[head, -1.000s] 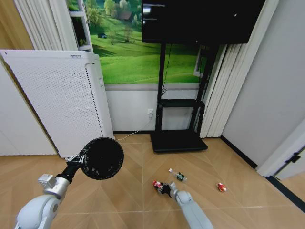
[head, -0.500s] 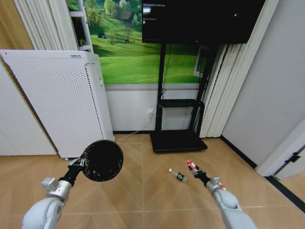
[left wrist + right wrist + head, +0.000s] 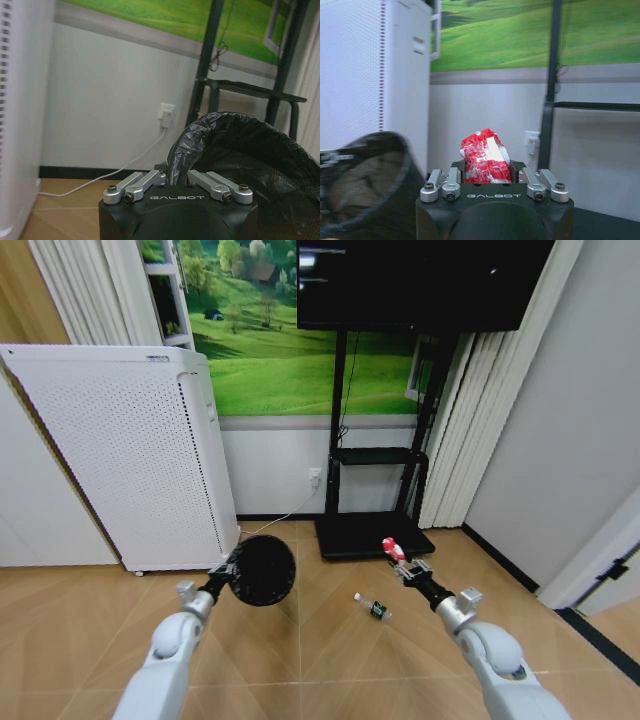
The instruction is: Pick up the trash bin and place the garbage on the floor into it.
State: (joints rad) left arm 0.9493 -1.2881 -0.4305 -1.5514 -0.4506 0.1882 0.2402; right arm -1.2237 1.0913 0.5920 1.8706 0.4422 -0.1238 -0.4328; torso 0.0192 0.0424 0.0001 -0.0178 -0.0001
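A living-room-like space: parquet floor (image 3: 300,640), television (image 3: 420,280) on a stand, landscape mural (image 3: 270,350), curtains (image 3: 470,430).

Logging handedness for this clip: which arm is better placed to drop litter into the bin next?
Right. The right gripper already holds the red-and-white litter raised off the floor, while the left gripper is occupied holding the bin beside it.

A white perforated appliance (image 3: 130,455) stands by a meadow mural (image 3: 270,350) and black TV stand (image 3: 375,520).
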